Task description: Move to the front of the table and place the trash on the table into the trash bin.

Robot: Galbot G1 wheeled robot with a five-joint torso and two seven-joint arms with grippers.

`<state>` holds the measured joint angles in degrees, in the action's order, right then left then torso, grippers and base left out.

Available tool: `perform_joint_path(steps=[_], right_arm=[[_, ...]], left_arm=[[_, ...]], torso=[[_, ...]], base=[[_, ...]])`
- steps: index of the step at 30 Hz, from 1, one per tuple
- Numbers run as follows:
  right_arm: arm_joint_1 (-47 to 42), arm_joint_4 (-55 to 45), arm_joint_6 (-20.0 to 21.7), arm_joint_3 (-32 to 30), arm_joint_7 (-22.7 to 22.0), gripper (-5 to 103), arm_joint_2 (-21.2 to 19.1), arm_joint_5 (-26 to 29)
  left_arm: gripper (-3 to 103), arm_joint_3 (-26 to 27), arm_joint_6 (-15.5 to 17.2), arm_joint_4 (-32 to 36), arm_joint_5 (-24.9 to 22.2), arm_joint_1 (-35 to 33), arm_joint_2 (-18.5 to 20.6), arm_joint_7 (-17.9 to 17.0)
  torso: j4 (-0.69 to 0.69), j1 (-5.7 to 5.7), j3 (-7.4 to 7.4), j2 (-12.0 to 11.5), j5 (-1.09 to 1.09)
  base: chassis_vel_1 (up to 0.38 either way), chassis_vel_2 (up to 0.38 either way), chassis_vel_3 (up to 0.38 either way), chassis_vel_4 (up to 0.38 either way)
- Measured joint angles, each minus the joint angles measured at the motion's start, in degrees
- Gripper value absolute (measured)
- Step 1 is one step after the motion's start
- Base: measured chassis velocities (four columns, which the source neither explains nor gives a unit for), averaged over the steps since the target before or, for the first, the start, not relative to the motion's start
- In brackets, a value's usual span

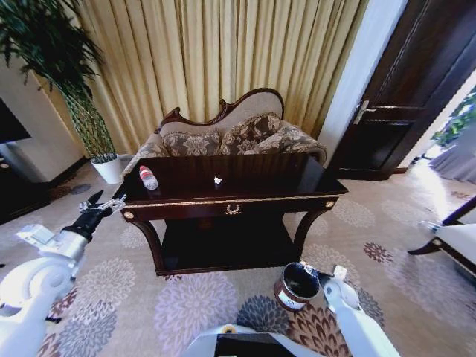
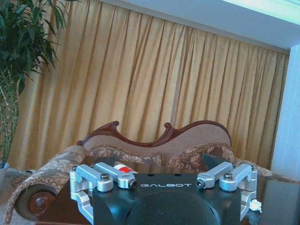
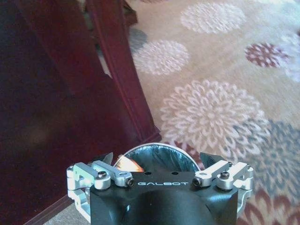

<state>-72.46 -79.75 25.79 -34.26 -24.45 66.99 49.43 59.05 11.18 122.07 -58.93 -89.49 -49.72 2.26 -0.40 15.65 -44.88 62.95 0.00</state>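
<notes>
The table [image 1: 260, 195] is dark and glossy with gold trim. On its left end lies the trash: a clear bottle [image 1: 149, 178] with a red cap, and a small white scrap [image 1: 218, 181] near the middle. My left gripper [image 1: 105, 201] hovers open just off the table's left front corner, higher than the top. In the left wrist view the gripper [image 2: 161, 164] points over the table at the sofa, the bottle's red cap [image 2: 123, 168] by its left finger, and a white scrap [image 2: 255, 205] shows to one side. The trash bin [image 1: 297, 285] stands on the carpet by the table's right front leg. My right gripper [image 3: 158, 158] hangs open over the bin [image 3: 154, 152], holding nothing.
A carved patterned sofa [image 1: 230, 134] stands right behind the table before gold curtains. A potted plant [image 1: 89, 119] is at the back left, a dark door [image 1: 405, 89] at the back right. A chair [image 1: 454, 238] sits at the right edge. The table's leg [image 3: 124, 79] rises close to the bin.
</notes>
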Motion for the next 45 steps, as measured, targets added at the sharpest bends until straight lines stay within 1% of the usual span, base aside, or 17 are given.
perform_joint_path(steps=[1,3,10,12,13,15,16,18,19,22,23,25,31,33,35,36,45], right_arm=[[0.7,-0.2,1.1,0.1,-2.0,100,0.2,1.3],[1.3,-0.2,1.6,0.3,-3.4,100,0.3,1.5],[1.5,0.0,-0.4,0.8,-2.4,100,0.4,-2.3],[0.8,-0.6,-4.6,0.7,1.4,100,0.0,-6.5],[0.8,-0.6,-4.6,0.7,1.4,100,0.0,-6.5],[-0.1,-1.2,-11.3,0.5,8.0,100,-0.6,-12.9],[-0.1,-1.2,-11.3,0.5,8.0,100,-0.6,-12.9],[-1.2,-3.0,-16.9,0.0,14.5,100,-1.5,-20.1],[-1.2,-3.0,-16.9,0.0,14.5,100,-1.5,-20.1],[-2.5,-7.1,-22.5,-0.2,18.4,100,-2.4,-25.5],[-2.5,-7.1,-22.5,-0.2,18.4,100,-2.4,-25.5],[-3.5,-11.7,-25.1,-0.2,19.9,100,-3.1,-27.0],[-4.8,-20.9,-24.8,0.3,20.4,100,-4.8,-25.1],[-5.6,-28.5,-22.2,0.9,20.5,100,-6.8,-21.1],[-5.7,-30.7,-20.9,1.4,19.7,100,-7.6,-20.0],[-5.8,-33.9,-18.7,2.2,18.1,100,-8.8,-18.5],[-4.0,-39.5,-14.5,3.9,13.0,100,-11.5,-15.5]], left_arm=[[100,0.1,-0.1,0.0,0.0,-0.1,0.0,0.0],[100,0.3,-0.1,0.0,0.0,-0.1,0.0,0.0],[100,0.9,-0.5,-0.1,0.0,-0.6,0.0,0.1],[100,0.9,-0.6,-0.2,0.0,-0.6,0.0,0.1],[100,0.9,-0.6,-0.2,0.0,-0.6,0.0,0.1],[100,0.8,-0.8,-0.3,0.1,-0.5,-0.1,0.1],[100,0.8,-0.8,-0.3,0.1,-0.5,-0.1,0.1],[100,0.6,-0.8,-0.4,0.1,-0.3,-0.1,0.1],[100,0.6,-0.8,-0.4,0.1,-0.3,-0.1,0.1],[100,0.3,-0.9,-0.5,0.1,0.0,-0.3,0.1],[100,0.3,-0.9,-0.5,0.1,0.0,-0.3,0.1],[100,0.3,-1.0,-0.6,0.0,0.0,-0.5,0.1],[100,0.5,-1.0,-0.6,-0.2,-0.2,-0.6,0.2],[100,0.9,-1.0,-0.2,-0.3,-0.5,-0.6,0.3],[100,1.0,-1.0,0.0,-0.3,-0.5,-0.6,0.3],[100,1.2,-0.9,0.3,-0.4,-0.6,-0.6,0.3],[100,2.0,-0.5,2.0,-0.4,-0.7,-0.5,0.1]], torso=[[0.0,0.0,0.0,0.0,0.0],[0.01,0.0,0.0,0.0,-0.01],[-0.01,0.0,0.0,0.0,0.0],[0.01,0.0,0.0,0.0,0.0],[0.01,0.0,0.0,0.0,0.0],[0.0,0.0,0.0,0.0,0.0],[0.0,0.0,0.0,0.0,0.0],[0.0,0.0,0.0,0.0,0.0],[0.0,0.0,0.0,0.0,0.0],[0.0,0.0,0.0,0.0,0.0],[0.0,0.0,0.0,0.0,0.0],[0.01,0.0,0.0,0.0,0.0],[0.01,0.0,0.01,0.0,-0.01],[0.0,0.0,0.0,0.0,-0.01],[0.0,0.0,0.0,0.0,-0.01],[0.01,0.0,0.0,0.0,0.0],[0.0,0.0,0.0,0.0,0.01]], base=[[0.0,0.0,0.0,0.0],[0.0,0.0,0.0,0.0],[0.0,0.0,0.0,0.0],[0.0,0.0,0.0,0.0],[0.0,0.0,0.0,0.0],[0.0,0.0,0.0,0.0],[0.0,0.0,0.0,0.0],[0.0,0.0,0.0,0.0],[0.0,0.0,0.0,0.0],[0.0,0.0,0.0,0.0],[0.0,0.0,0.0,0.0],[0.0,0.0,0.0,0.0],[0.0,0.0,0.0,0.0],[0.0,0.0,0.0,0.0],[0.0,0.0,0.0,0.0],[0.0,0.0,0.0,0.0],[0.0,0.0,0.0,0.0]])
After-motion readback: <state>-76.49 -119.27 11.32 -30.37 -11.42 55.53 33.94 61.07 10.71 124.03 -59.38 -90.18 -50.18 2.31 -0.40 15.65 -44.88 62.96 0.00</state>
